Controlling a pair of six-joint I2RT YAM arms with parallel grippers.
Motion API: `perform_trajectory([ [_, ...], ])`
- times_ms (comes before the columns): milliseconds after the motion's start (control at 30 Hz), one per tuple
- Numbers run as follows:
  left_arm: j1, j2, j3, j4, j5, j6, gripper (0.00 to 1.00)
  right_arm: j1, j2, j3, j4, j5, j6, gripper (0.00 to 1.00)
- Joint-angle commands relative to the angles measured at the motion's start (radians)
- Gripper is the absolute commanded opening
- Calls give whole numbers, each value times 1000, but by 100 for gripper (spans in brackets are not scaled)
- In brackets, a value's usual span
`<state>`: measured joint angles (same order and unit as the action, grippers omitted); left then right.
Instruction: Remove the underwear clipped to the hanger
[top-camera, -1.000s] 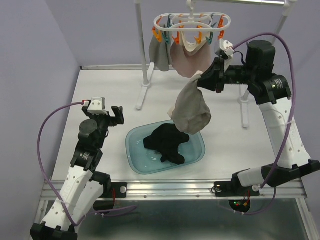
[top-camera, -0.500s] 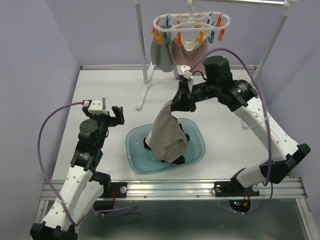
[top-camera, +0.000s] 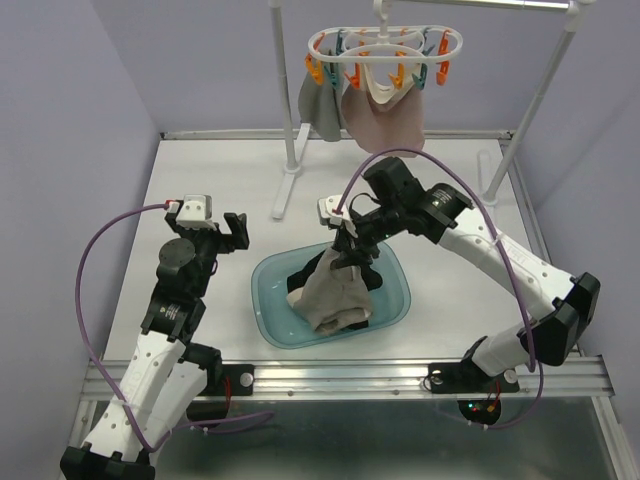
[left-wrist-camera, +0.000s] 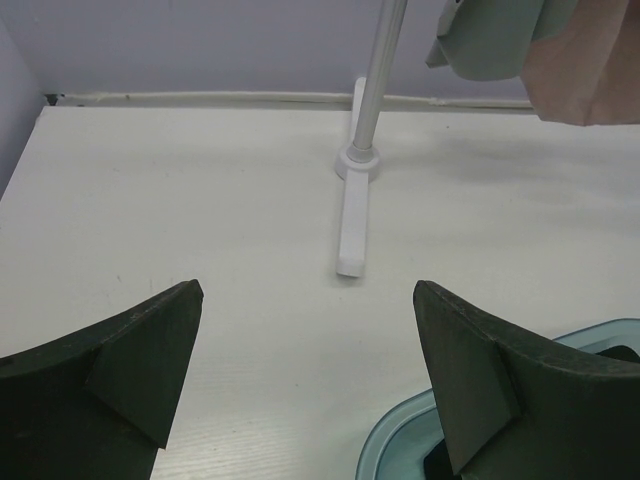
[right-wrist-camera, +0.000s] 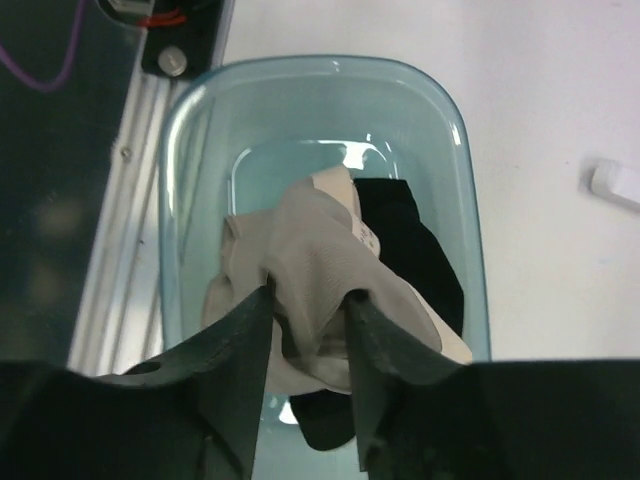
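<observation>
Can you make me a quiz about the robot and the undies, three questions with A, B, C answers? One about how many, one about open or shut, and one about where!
1. How many pieces hang on the hanger?
A none
B two
C four

2. The left claw is:
A shut on cloth
B shut, empty
C open, empty

3. Where is the black piece?
A on the hanger
B in the basin
C in the left claw

Answers:
1 B, a grey piece and a pink piece are clipped there.
2 C, its fingers stand wide apart with nothing between them.
3 B, it lies in the basin, partly under the beige piece.
</observation>
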<state>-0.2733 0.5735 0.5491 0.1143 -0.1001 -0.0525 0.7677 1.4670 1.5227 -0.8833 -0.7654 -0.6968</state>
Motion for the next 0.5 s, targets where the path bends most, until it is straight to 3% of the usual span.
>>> perform_trajectory([
  [0,3,-14,9,41,20,11,99,8,-14,-24,-40,72,-151,68],
  [67,2,-17,8,41,22,11,99,8,-16,-35,-54,101,-177,95],
  [100,2,-15,8,44,23,11,99,8,-17,-39,-55,110,-185,100],
  [467,2,-24,5,45,31,11,99,-14,-74,-45,-77,302,-311,100],
])
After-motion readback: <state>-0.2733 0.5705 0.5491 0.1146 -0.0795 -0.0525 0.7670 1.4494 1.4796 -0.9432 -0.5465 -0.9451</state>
